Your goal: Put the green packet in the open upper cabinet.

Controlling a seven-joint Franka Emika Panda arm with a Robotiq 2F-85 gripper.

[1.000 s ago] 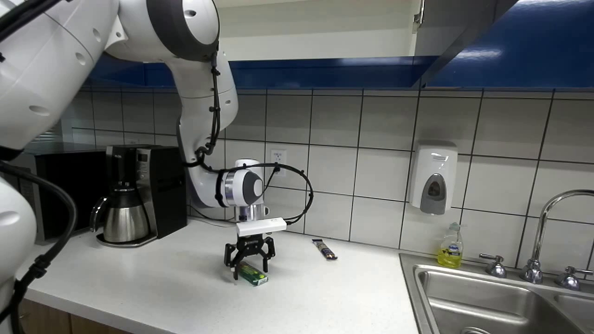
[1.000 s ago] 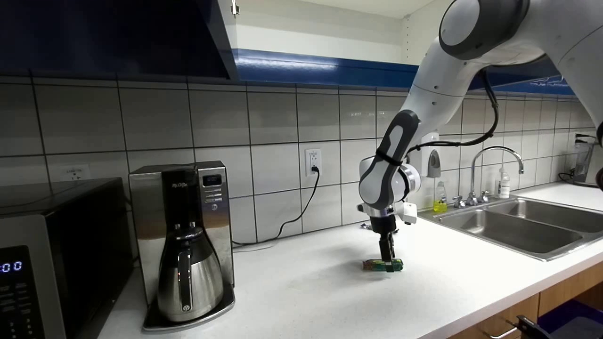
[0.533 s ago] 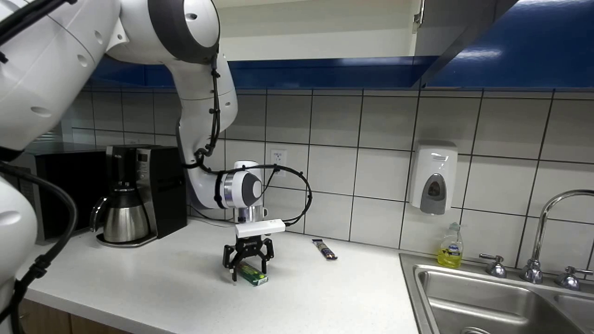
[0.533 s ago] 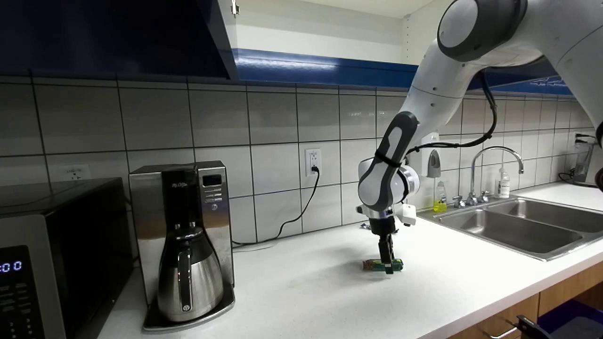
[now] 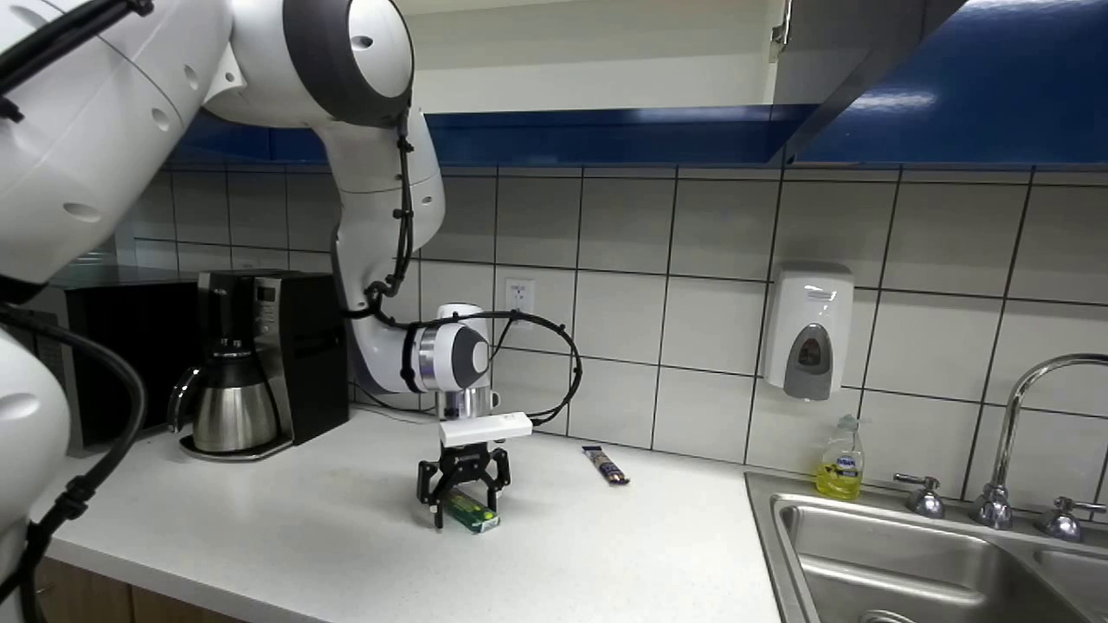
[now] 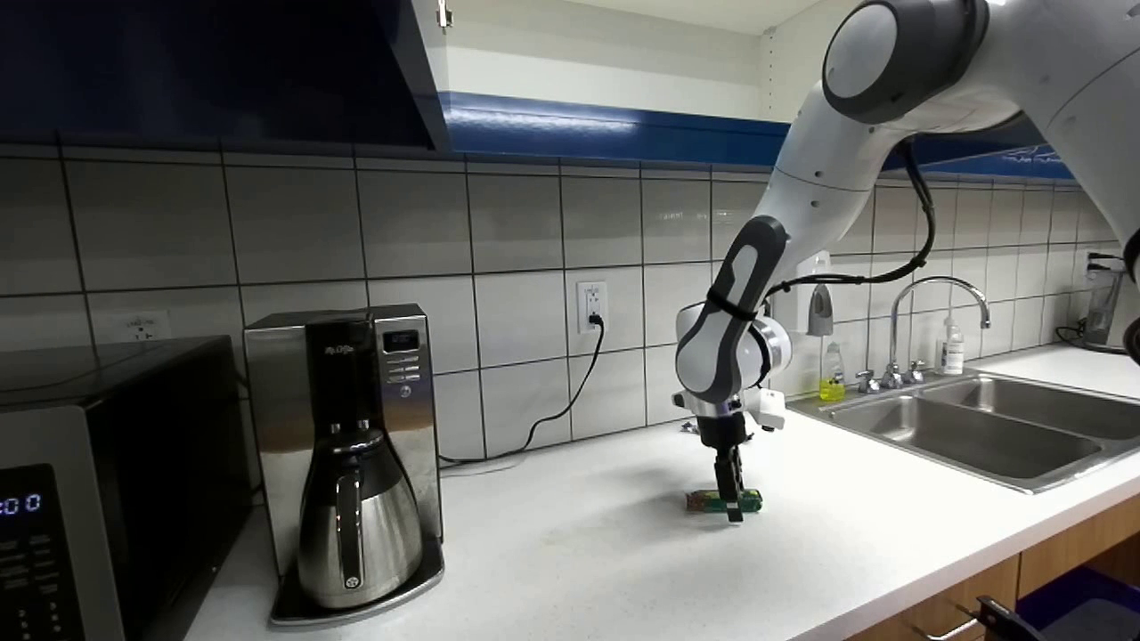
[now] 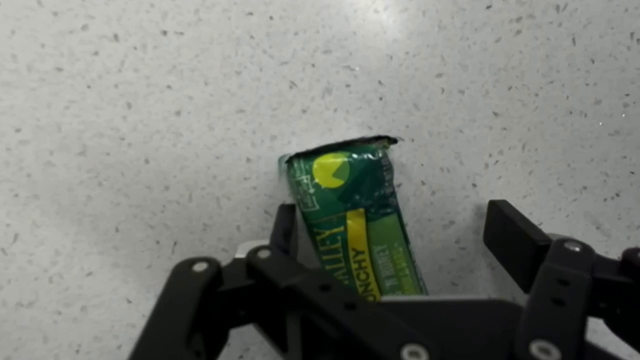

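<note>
On the bench, the green packet is straddled by the spread hand, with one finger placed closer to it than the other.

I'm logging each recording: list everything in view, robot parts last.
Green packet: one, green, on countertop
Upper cabinet: one, blue and white, open overhead
Countertop: one, white, along tiled wall
Second packet: one, dark, near wall
Microwave: one, black, on countertop
Coffee maker with carafe: one, black and silver, beside microwave
Sink: one, silver, in countertop
Faucet: one, silver, behind sink
Soap bottle: one, yellow, by sink
Pump bottle: one, whitish, behind sink
Soap dispenser: one, white and grey, on wall
Outlets: at least two, white, on wall
Wood fronts: some, brown, under countertop
Gripper: one, black, open astride green packet
Arm: one, white and grey, above countertop
</note>
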